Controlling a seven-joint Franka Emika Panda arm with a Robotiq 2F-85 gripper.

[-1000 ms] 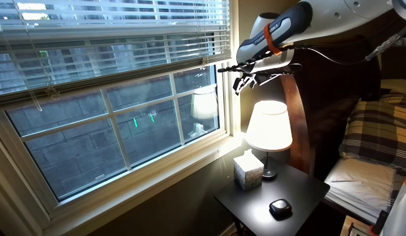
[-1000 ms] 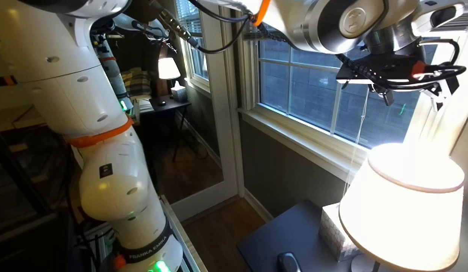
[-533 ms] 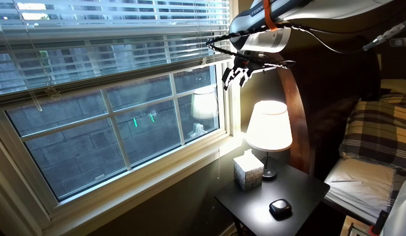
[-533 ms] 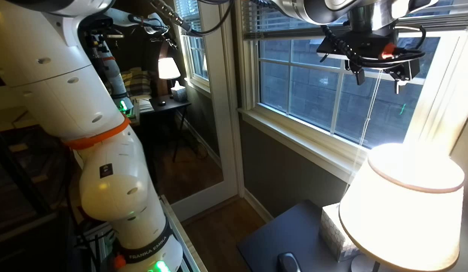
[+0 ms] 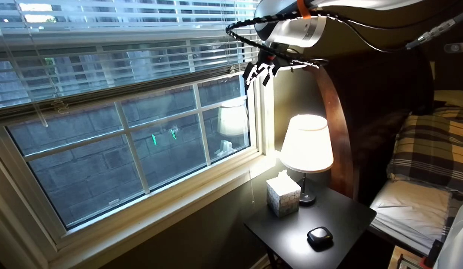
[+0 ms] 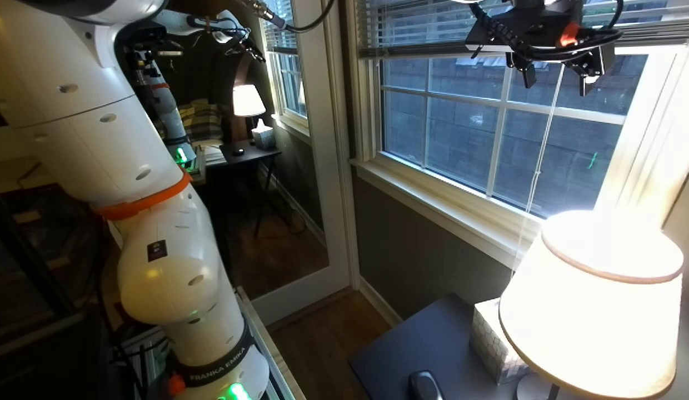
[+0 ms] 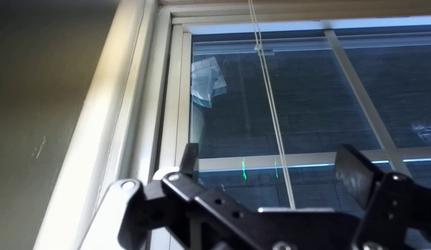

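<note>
Fingers (image 7: 354,175): spread apart.
Cord (image 7: 270,104): seen between them in the wrist view, before the window (image 7: 312,97).
Lamp (image 5: 306,144): lit, on the tabletop (image 5: 339,209) beside the box (image 5: 283,196).

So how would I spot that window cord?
Find the window with partly raised blinds. Before its glass, beyond the open pincer in the wrist view, hangs a pale cord. Unlike the broad window bars, it's two thin strands meeting at a lump.

Hand (image 7: 269,160) spread — cord (image 7: 271,104) seen between, window (image 7: 312,97) behind
</note>
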